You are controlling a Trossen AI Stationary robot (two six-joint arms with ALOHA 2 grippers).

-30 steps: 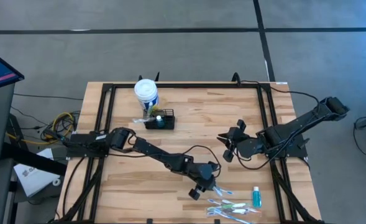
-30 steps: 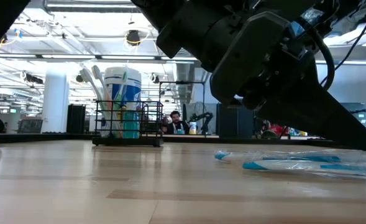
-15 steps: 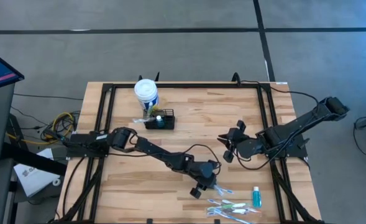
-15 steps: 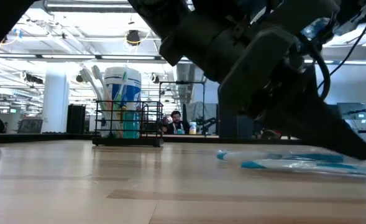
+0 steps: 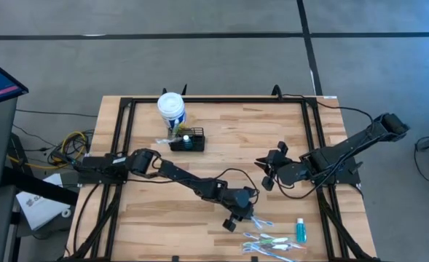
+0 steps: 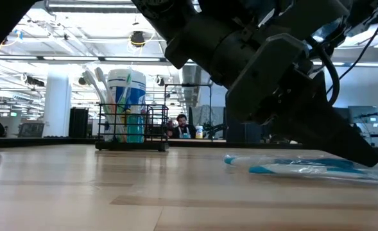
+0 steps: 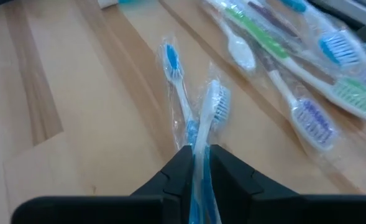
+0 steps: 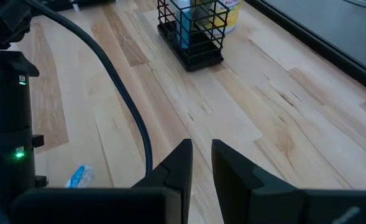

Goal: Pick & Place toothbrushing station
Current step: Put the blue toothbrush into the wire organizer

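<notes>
The toothbrushing station (image 5: 187, 141) is a small black caddy at the table's far left, standing on its base beside a white tub (image 5: 171, 108); it also shows in the right wrist view (image 8: 192, 31). My left gripper (image 5: 242, 218) is down at the near right, shut on a clear-wrapped blue toothbrush (image 7: 215, 106). A second wrapped blue toothbrush (image 7: 172, 62) crosses the first just ahead of the fingertips. My right gripper (image 5: 264, 171) waits above the table's right half, its fingers (image 8: 181, 163) a narrow gap apart with nothing between them. My left gripper pinches the wrapped toothbrush by its handle (image 7: 198, 138) between its two fingers (image 7: 227, 169). The fingers slant down from the table's left and lie along the brush, whose head points away from them. The brush lies flat on the table (image 6: 304, 168).
Several more wrapped toothbrushes (image 5: 272, 244) lie loose at the near right edge, with a teal tube (image 5: 300, 231) next to them. A black frame rail (image 5: 312, 145) runs along the table's sides. Bare wood lies between the caddy and the brushes.
In the low view my left gripper has tipped down a little onto the wrapped toothbrushes. The brushes lie where they were.
</notes>
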